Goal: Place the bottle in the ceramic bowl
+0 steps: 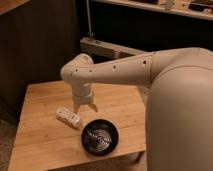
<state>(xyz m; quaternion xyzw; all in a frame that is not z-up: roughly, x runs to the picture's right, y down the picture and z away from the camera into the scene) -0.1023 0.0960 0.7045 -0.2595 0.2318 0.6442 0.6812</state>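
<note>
Hovering with gripper (85, 109) spread, empty, just right of bottle (68, 117), apparently poised for a grasp. Lies flat on table (40, 137), just left of ceramic bowl (100, 136) awaiting drop.

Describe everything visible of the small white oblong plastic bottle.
The small white oblong plastic bottle lies on its side on the light wooden table, angled from upper left to lower right. Its lower-right end is near the round glossy black ceramic bowl, outside it. The gripper hangs just behind it, not holding it. Only the table visibly touches it.
</note>
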